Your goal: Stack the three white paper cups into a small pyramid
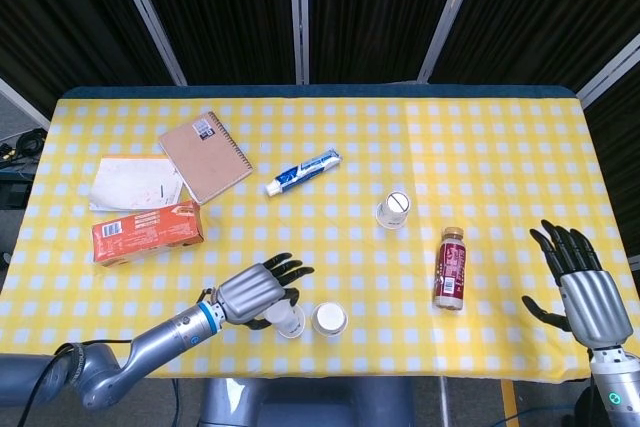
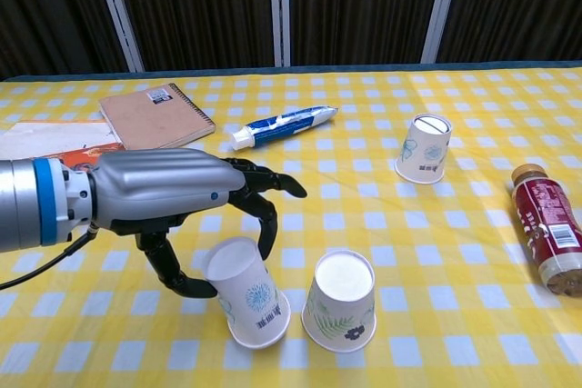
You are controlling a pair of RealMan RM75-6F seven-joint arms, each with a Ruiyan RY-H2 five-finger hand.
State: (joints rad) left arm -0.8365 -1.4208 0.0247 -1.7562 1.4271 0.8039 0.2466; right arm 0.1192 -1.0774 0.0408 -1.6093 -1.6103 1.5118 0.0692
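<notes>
My left hand (image 2: 173, 202) (image 1: 250, 292) grips an upside-down white paper cup (image 2: 245, 293) (image 1: 291, 321), tilted, its rim on the cloth. Right beside it stands a second upside-down cup (image 2: 341, 301) (image 1: 329, 319) with a leaf print, nearly touching. A third upside-down cup (image 2: 424, 147) (image 1: 393, 210) stands alone farther back, to the right of the middle. My right hand (image 1: 585, 287) is open at the table's right edge, fingers spread, holding nothing; the chest view does not show it.
A brown drink bottle (image 1: 451, 267) (image 2: 548, 239) lies between the cups and my right hand. A toothpaste tube (image 1: 303, 171) (image 2: 284, 124), a spiral notebook (image 1: 205, 157) (image 2: 151, 115), white papers (image 1: 135, 183) and an orange box (image 1: 147, 231) lie at the back left.
</notes>
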